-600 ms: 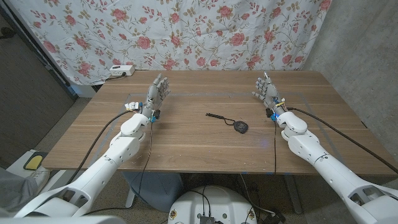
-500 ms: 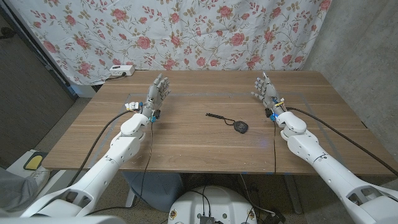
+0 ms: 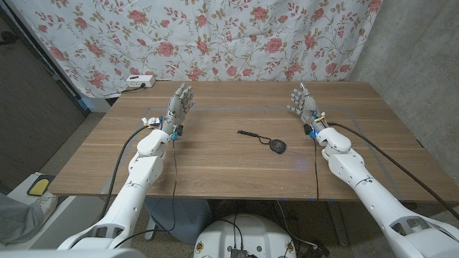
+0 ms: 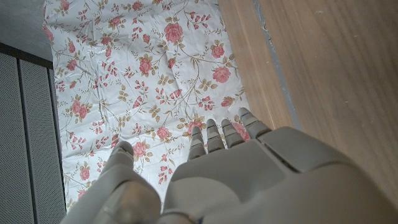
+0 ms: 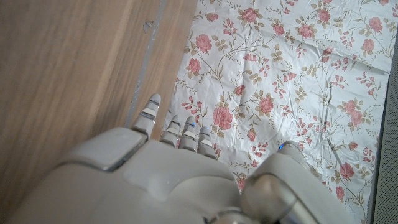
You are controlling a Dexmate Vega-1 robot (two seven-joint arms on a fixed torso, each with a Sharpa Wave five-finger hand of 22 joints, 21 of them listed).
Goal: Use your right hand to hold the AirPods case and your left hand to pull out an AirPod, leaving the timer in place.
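Both arms have drawn slightly back and inward since the earlier frame, the right robot hand [image 3: 303, 104] edging a little toward the far side of the worktop [image 3: 215, 158]; the small items have not shifted.

Left robot hand [image 3: 179, 107]: raised over the left part of the worktop, fingers spread wide and reaching away from the robot, holding nothing. Wrist view shows its palm [image 4: 261, 180] with fingertips against the floral cloth.

Right robot hand: raised over the right part, fingers likewise spread, holding nothing. Palm of hand [image 5: 155, 180] seen in its wrist view.

Small round dark object [image 3: 277, 147]: lies on the worktop between the hands, nearer the right one, well apart from both. Too small to tell whether it is the timer or the AirPods case.

Thin dark strap or cord [image 3: 251, 135]: runs from the round object toward the worktop's middle.

Floral cloth [image 3: 215, 43]: hangs behind the worktop.

White box [image 3: 140, 82]: on the far left corner.
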